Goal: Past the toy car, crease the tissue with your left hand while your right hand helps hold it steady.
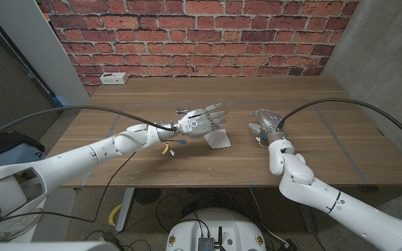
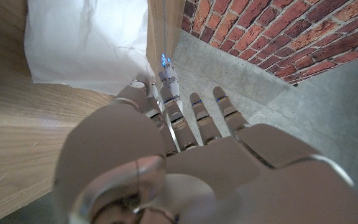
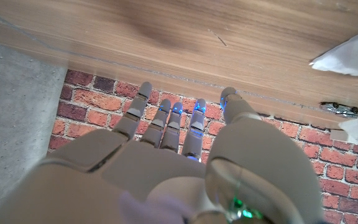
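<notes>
A white tissue [image 1: 220,140] hangs above the wooden table [image 1: 313,97] near the middle; the left wrist view shows it as a wide white sheet [image 2: 86,43]. My left hand [image 1: 199,122] holds it; its fingers [image 2: 197,118] reach past the sheet's edge. To the right of the tissue is my right hand [image 1: 265,124], fingers [image 3: 166,124] stretched out and empty, not touching the tissue [image 3: 347,56]. A small dark toy car [image 3: 339,109] sits farther back on the table, seen as a dark speck [image 1: 181,109] beyond the left hand.
A small white box lies at the table's far left edge, against the brick wall [image 1: 208,35]. A black cable [image 1: 82,109] arcs over the left arm and another [image 1: 354,104] over the right. A grey concrete wall [image 1: 389,49] stands to the right.
</notes>
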Tool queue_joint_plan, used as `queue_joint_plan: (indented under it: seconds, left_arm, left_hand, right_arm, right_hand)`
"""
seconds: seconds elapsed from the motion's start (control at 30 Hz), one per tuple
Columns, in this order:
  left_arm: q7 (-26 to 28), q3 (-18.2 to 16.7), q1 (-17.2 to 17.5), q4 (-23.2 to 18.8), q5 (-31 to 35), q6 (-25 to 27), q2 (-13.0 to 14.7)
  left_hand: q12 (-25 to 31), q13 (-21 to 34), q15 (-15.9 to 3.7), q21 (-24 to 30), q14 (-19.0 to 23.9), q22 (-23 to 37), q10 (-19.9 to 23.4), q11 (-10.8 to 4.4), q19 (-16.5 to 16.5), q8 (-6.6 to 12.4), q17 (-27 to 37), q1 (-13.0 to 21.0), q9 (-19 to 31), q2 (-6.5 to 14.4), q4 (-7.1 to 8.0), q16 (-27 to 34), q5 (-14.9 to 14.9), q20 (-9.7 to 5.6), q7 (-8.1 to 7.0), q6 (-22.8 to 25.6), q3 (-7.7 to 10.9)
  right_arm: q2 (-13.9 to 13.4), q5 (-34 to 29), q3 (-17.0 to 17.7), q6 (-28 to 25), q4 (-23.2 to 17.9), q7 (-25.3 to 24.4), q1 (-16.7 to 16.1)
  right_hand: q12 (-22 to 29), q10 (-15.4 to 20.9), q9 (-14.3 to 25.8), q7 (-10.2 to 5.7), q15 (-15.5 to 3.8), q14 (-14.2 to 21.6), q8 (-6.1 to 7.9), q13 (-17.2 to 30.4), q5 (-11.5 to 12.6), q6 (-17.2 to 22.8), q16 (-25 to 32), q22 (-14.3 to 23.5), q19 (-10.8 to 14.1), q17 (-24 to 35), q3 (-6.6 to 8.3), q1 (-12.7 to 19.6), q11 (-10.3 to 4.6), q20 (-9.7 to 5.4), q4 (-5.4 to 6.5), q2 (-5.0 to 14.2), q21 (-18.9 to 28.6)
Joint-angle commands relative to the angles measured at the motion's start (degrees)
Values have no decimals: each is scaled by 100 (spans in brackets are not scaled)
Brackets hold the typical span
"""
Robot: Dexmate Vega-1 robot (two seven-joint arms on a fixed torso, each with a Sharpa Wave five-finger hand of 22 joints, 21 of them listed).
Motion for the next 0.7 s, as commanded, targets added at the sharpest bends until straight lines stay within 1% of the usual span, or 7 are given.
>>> queue_joint_plan:
  seconds: [0.03, 0.37, 0.43, 0.5, 0.57, 0.6, 0.7]
  left_arm:
    - [451, 486, -492, 280, 264, -591, -156]
    - [833, 795, -685, 480, 406, -613, -251]
    - [857, 825, -690, 505, 402, -567, -263]
    - [834, 837, -670, 486, 412, -470, -252]
    - [776, 832, -640, 445, 393, -395, -231]
    - [709, 822, -616, 406, 384, -351, -211]
    - [586, 768, -520, 333, 360, -154, -182]
  left_hand:
    - [10, 16, -806, 52, 49, 2, 33, -2, 54, 10, 16, -13, 18, -38, 13, -2, -29, -14, -33, 13, -14]
    - [-70, 17, -876, 77, 34, -1, -101, 13, 92, -87, 18, 14, -9, -54, -6, -25, -20, -20, -68, -148, -12]
    - [-159, 17, -860, 86, -55, -2, -276, 63, 92, -266, 33, 46, -41, -65, -15, -44, -21, -24, -149, -625, -48]
    - [-285, 20, -806, 102, -162, -7, -550, 144, 93, -376, 53, 10, -88, -103, 18, -49, -15, -56, -264, -1594, -144]
    - [-398, 24, -751, 101, -285, -10, -873, 218, 66, -359, 61, -44, -108, -110, 54, -59, -6, -48, -259, -2322, -230]
    - [-427, 25, -748, 99, -362, -12, -994, 223, 51, -357, 60, -113, -115, -150, 80, -71, -6, -56, -315, -2660, -295]
    - [-504, 24, -641, 82, -491, -13, -1340, 289, -6, -348, 59, -251, -124, -174, 137, -84, 8, -28, -261, -3215, -388]
  right_arm:
    - [-83, 140, 19, -39, -74, -286, -77]
    - [-105, 167, -71, -53, -84, -262, 0]
    - [-97, 161, -89, -86, -86, -254, 13]
    - [-104, 178, -89, -69, -89, -265, 13]
    - [-108, 175, -104, -78, -87, -258, 28]
    - [-100, 178, -106, -88, -86, -261, 33]
    - [-114, 190, -115, -60, -87, -255, 53]
  right_hand:
    - [33, 51, 18, -22, -212, 38, 29, 13, -10, 52, 31, 19, 45, 12, 47, -19, 4, 4, 5, 54, 10]
    - [25, 40, 17, -30, -209, 39, 20, 11, -22, 46, 19, 19, 50, 7, 70, -20, 6, 6, -4, 38, 1]
    - [24, 39, 17, -30, -210, 38, 19, 11, -24, 45, 16, 19, 52, 7, 75, -21, 4, 5, -6, 36, -1]
    - [24, 39, 17, -32, -208, 38, 18, 11, -27, 45, 13, 19, 53, 4, 79, -19, 5, 8, -10, 29, -3]
    - [21, 34, 16, -34, -212, 40, 16, 11, -28, 42, 11, 19, 54, 3, 84, -17, 2, 7, -14, 26, -5]
    - [21, 33, 16, -33, -208, 40, 15, 11, -29, 40, 10, 19, 54, 2, 85, -17, 4, 7, -15, 24, -5]
    - [19, 30, 16, -34, -208, 41, 14, 10, -31, 40, 6, 19, 56, -1, 94, -12, 6, 7, -22, 18, -8]
